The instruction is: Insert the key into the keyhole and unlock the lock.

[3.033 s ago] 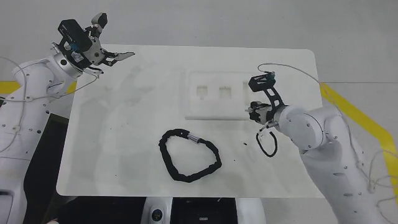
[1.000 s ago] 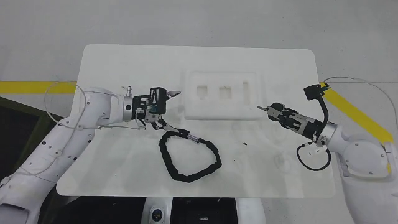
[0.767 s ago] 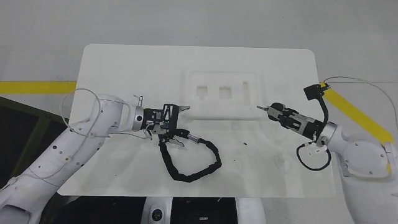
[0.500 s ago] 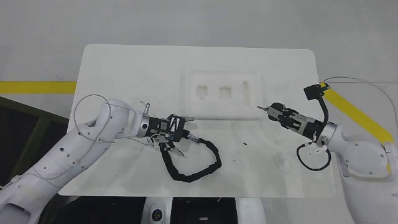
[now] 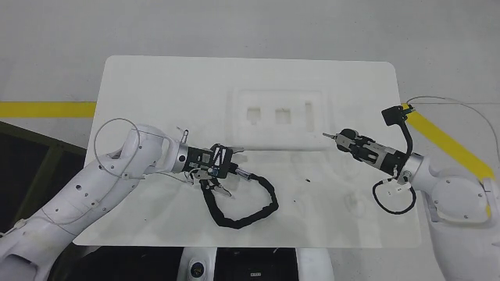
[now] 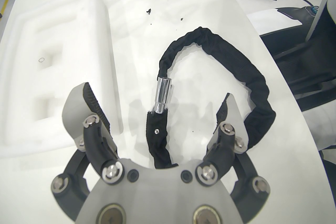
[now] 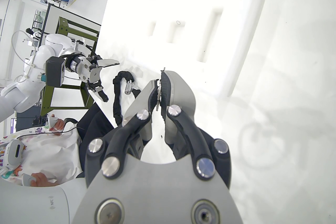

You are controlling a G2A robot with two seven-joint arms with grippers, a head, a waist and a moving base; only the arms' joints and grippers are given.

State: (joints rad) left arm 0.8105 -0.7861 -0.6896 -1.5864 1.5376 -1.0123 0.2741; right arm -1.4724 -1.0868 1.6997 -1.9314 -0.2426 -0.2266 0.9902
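Tabletop (image 5: 156, 86): lock (image 6: 163, 95) amid splayed left pincer (image 6: 157, 93)

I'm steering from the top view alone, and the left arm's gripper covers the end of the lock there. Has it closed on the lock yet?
Observer: No. The left wrist view shows the left gripper open, its fingers on either side of the lock's black sleeve without touching it.
Operator: Where's the keyhole end?
Observer: The chrome cylinder lies just past the sleeve's end, in line with it. I cannot make out the keyhole.
Operator: Is the key secure?
Observer: The right wrist view shows the right gripper shut on the key, a thin metal edge pinched between its jaws.
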